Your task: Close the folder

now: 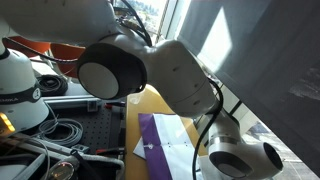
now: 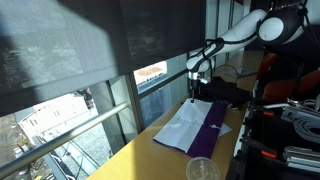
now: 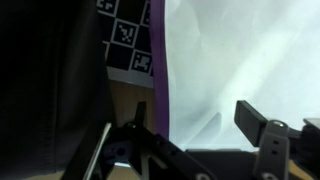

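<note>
The purple folder (image 2: 209,131) lies open on the wooden table (image 2: 150,152), with white paper sheets (image 2: 182,126) spread on its window side. It also shows in an exterior view (image 1: 150,133), partly hidden by the arm. In the wrist view its purple edge (image 3: 163,60) runs beside the white paper (image 3: 240,50). My gripper (image 3: 195,115) is open and empty just above the folder's far end. One finger is outside the purple edge and the other is over the paper. The gripper also shows in an exterior view (image 2: 196,90).
A clear plastic cup (image 2: 202,170) stands at the table's near end. A black-and-white marker board (image 3: 128,35) lies beyond the folder. Dark cloth (image 2: 228,96) sits behind it. Cables (image 1: 60,130) and gear crowd one side, and a window railing (image 2: 100,118) runs along the other.
</note>
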